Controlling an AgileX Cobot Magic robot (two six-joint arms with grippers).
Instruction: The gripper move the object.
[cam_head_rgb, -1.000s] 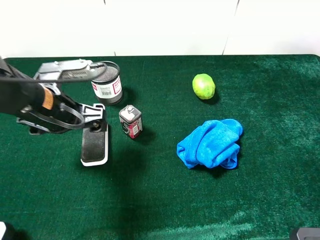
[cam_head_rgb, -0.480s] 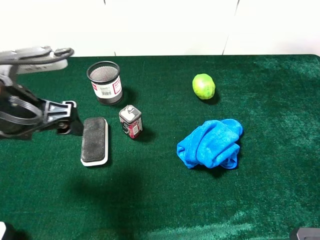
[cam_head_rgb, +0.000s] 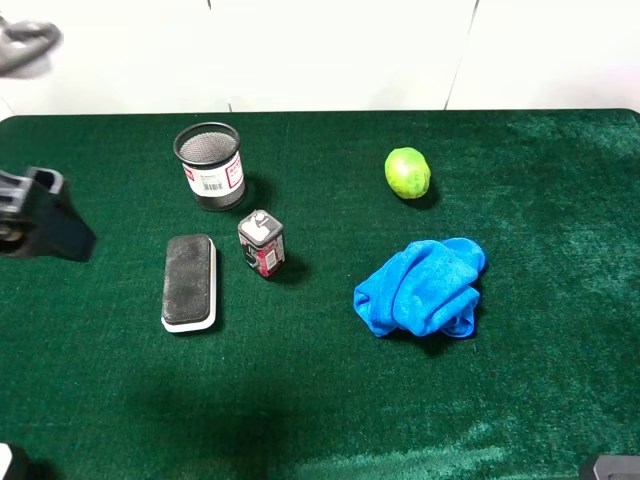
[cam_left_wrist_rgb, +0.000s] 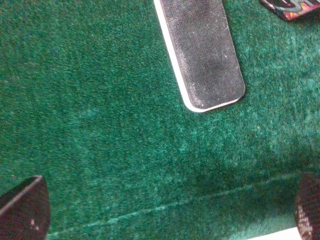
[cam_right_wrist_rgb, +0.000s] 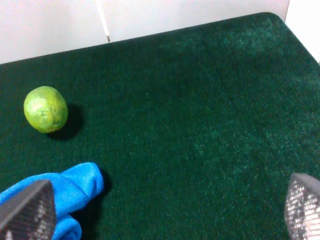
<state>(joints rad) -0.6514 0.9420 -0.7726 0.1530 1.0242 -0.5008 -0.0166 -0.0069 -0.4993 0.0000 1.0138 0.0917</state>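
The board eraser, black felt top on a white base, lies flat on the green table left of centre, with nothing touching it. It also shows in the left wrist view. My left gripper is open and empty, clear of the eraser, over bare cloth near the table edge. In the high view only a black part of the left arm shows at the far left edge. My right gripper is open and empty, over the table's right side.
A black mesh cup stands behind the eraser. A small red-and-grey can stands just right of it. A crumpled blue cloth lies at centre right, a green fruit behind it.
My left arm has drawn back to the left, away from the eraser, and is nearly out of the high view. The eraser stays in place.
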